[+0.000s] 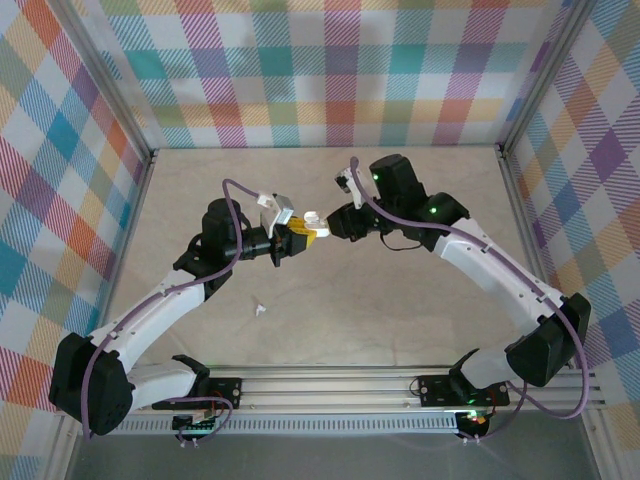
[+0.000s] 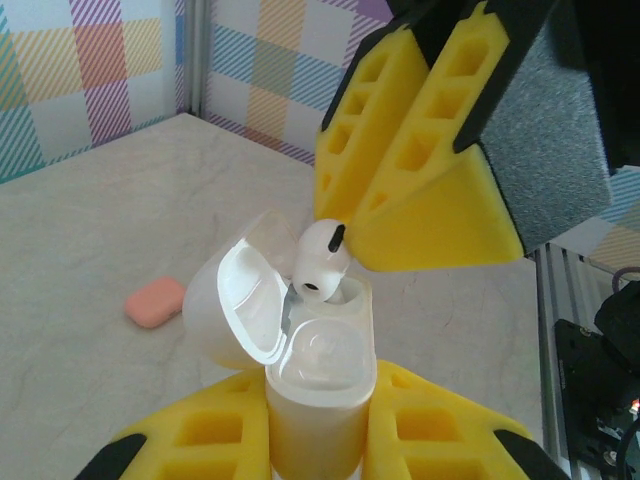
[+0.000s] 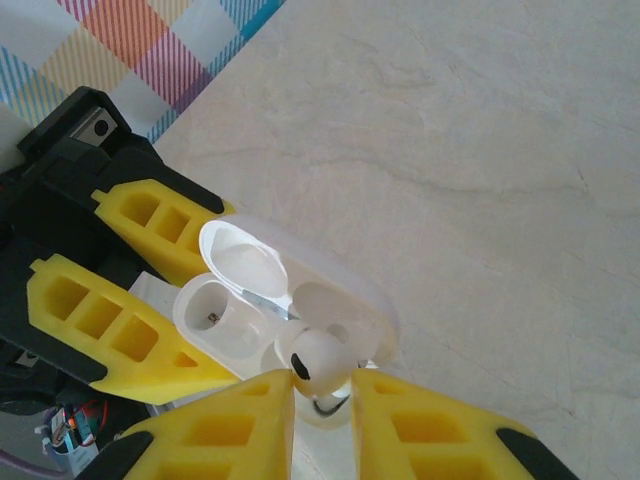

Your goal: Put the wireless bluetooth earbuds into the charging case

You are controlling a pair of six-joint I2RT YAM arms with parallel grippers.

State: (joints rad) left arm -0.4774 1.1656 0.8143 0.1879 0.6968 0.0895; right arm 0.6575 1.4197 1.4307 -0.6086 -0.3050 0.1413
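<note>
My left gripper (image 2: 320,425) is shut on the white charging case (image 2: 320,385), which it holds upright above the table with the lid (image 2: 235,305) swung open. The case's near socket (image 2: 322,352) is empty. A white earbud (image 2: 322,262) sits at the mouth of the far socket, stem pointing down, with my right gripper (image 3: 322,400) shut on it. In the right wrist view the earbud (image 3: 318,362) shows between the yellow fingers over the open case (image 3: 230,310). From above, both grippers (image 1: 293,238) (image 1: 322,228) meet at mid-table.
A salmon-pink pebble-shaped case (image 2: 155,302) lies shut on the table to the right. A small white piece (image 1: 260,309), likely another earbud, lies near the left arm. Chequered walls close the table's sides and back; a metal rail (image 1: 330,385) runs along the near edge.
</note>
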